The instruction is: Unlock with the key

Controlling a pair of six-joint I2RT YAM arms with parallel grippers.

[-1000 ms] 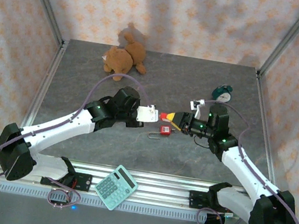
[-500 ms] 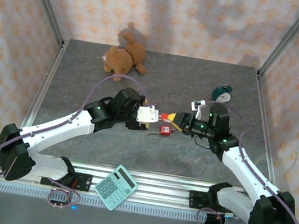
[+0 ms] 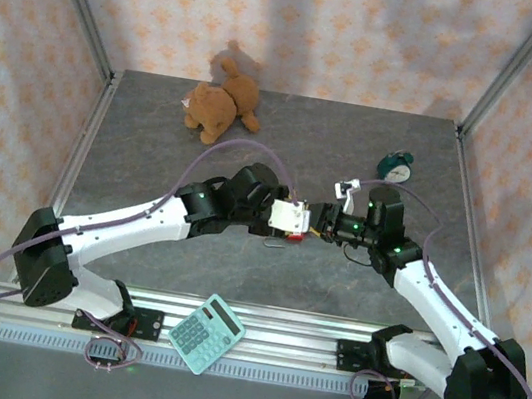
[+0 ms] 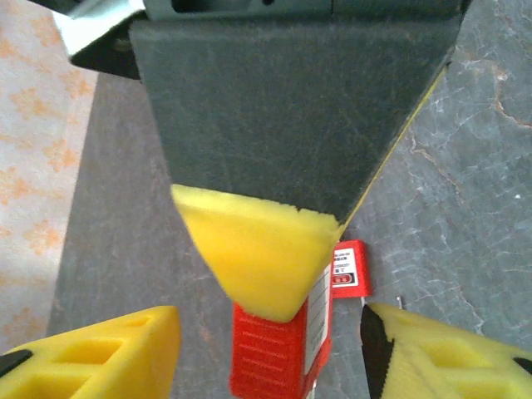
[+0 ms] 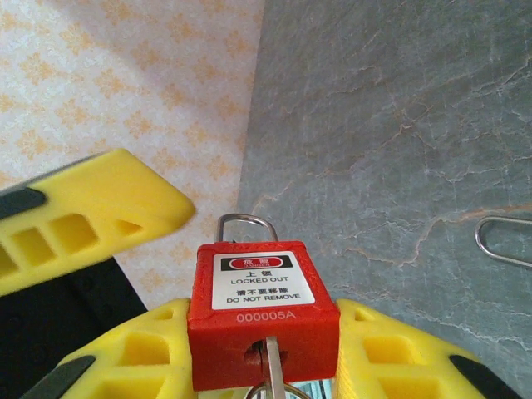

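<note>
- Sitting pinched by its sides between the 2 yellow fingers [image 5: 391, 353] of the right gripper [image 5: 263, 317], the red padlock [image 5: 263, 328] is at mid-table, between the 2 arms
- Its white label [image 5: 263, 283] reads LOCKED OUT, DO NOT REMOVE; a silver shackle [image 5: 248, 224] arches over the top, and a key [image 5: 274, 366] blade sits in the keyhole
- The key's head is cut off at the frame edge
- The left gripper [image 4: 268, 324] stands wide, 1 finger on either side of the padlock, touching neither side
- In the top view the left wrist covers most of the padlock
- A wire loop [image 5: 503, 241] lies on the grey table [image 5: 399, 125] nearby, partly cut off
</note>
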